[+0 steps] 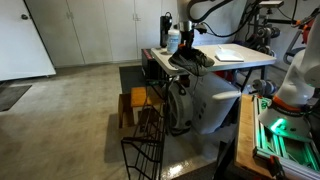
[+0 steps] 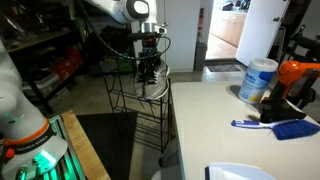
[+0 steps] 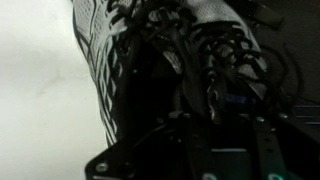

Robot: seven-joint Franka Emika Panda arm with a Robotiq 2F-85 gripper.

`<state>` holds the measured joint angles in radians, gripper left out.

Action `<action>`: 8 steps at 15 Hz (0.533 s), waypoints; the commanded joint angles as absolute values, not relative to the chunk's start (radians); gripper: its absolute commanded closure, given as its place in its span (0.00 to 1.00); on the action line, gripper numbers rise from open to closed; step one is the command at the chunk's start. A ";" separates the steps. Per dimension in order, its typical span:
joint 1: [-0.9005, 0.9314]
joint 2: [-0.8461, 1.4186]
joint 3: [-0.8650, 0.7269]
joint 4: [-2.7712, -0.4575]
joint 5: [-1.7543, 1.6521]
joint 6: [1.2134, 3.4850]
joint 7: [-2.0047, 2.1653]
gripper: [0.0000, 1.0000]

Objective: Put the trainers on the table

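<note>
The trainers (image 1: 191, 59) are pale grey with black laces and pale soles. They hang at the near corner of the white table (image 1: 255, 60), held in my gripper (image 1: 185, 47). In the other exterior view they (image 2: 151, 80) hang at the table's (image 2: 230, 140) far end, below the gripper (image 2: 148, 58) and above a wire rack. In the wrist view the laces and striped side of the trainers (image 3: 170, 50) fill the frame, and the gripper (image 3: 215, 140) is dark and closed into them. The soles do not rest on the table top.
A black wire rack (image 2: 140, 115) stands against the table end, also seen in an exterior view (image 1: 150, 135). A small wooden stool (image 1: 130, 105) is beside it. A wipes tub (image 2: 257, 80), a blue brush (image 2: 275, 126) and an orange tool (image 2: 300, 75) are on the table. A green-lit bench (image 1: 283, 130) stands nearby.
</note>
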<state>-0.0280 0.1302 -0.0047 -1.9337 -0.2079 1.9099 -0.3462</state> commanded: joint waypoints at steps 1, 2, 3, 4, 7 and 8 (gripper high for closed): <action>-0.026 0.133 -0.003 -1.936 -0.206 1.908 -0.346 0.86; -0.024 0.136 0.000 -1.938 -0.206 1.908 -0.346 0.86; -0.021 0.140 0.002 -1.939 -0.206 1.908 -0.345 0.86; -0.020 0.141 0.003 -1.939 -0.206 1.908 -0.345 0.86; -0.036 0.183 -0.008 -1.878 -0.212 1.845 -0.409 0.96; -0.044 0.196 -0.013 -1.859 -0.226 1.829 -0.452 0.96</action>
<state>-0.0236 0.1548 -0.0010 -1.9345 -0.2079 1.9014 -0.3587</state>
